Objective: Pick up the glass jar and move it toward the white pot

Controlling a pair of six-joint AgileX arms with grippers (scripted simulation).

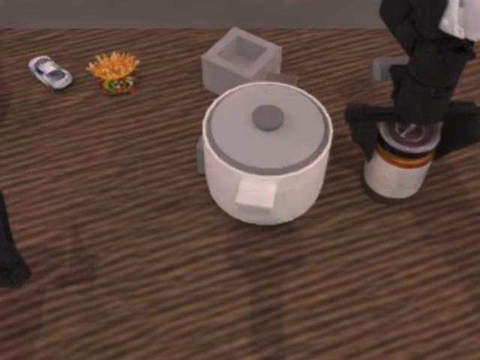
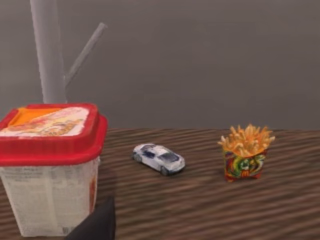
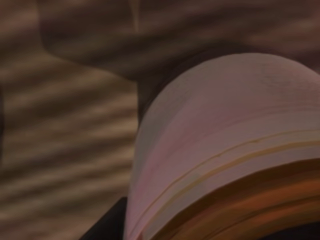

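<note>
The glass jar (image 1: 397, 172), whitish with an orange-and-dark band and a dark lid, stands upright at the table's right, a short gap from the white pot (image 1: 266, 180). The pot has a grey lid, a round knob and a square tab facing the front. My right gripper (image 1: 409, 127) comes down over the jar's lid, its fingers on either side of the top. In the right wrist view the jar (image 3: 225, 140) fills the right part of the picture, with one dark finger (image 3: 112, 222) pressed against its wall and the other hidden. My left arm (image 1: 9, 262) is parked at the left edge.
A grey cube-shaped box (image 1: 240, 60) sits behind the pot. A toy car (image 1: 50, 72) and a carton of fries (image 1: 114, 73) lie at the back left. The left wrist view shows a red-lidded tub (image 2: 50, 165) close by.
</note>
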